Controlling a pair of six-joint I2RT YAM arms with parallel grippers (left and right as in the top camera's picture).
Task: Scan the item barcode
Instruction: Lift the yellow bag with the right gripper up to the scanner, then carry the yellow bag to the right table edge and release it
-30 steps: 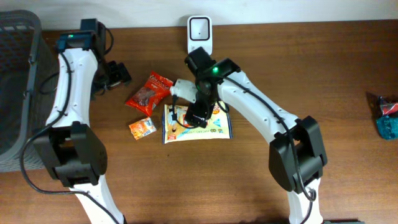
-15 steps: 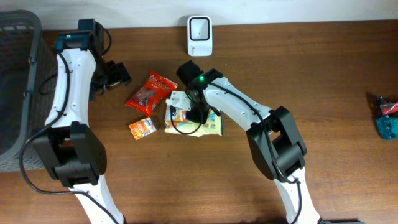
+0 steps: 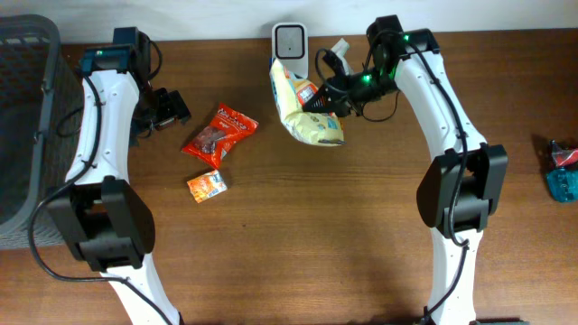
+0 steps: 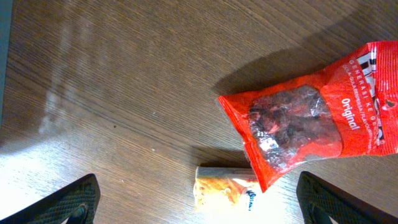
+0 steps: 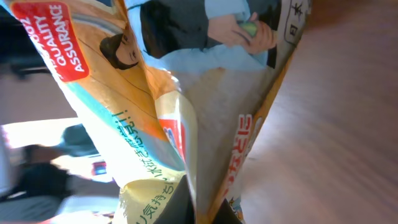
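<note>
The item, a yellow snack bag, hangs in the air just below the white scanner at the table's back edge. My right gripper is shut on the bag's right edge. In the right wrist view the bag fills the frame, its seam pinched in my right gripper. No barcode shows in any view. My left gripper stands open at the back left, low over the table. The left wrist view shows nothing held by the left gripper.
A red snack bag and a small orange packet lie left of centre; both also show under the left wrist, the red bag and the packet. A dark basket stands at far left. A blue-red item lies at the right edge.
My right gripper closed on the yellow bag where it lay on the table, then lifted it up and back to the scanner. The left arm has not moved.
</note>
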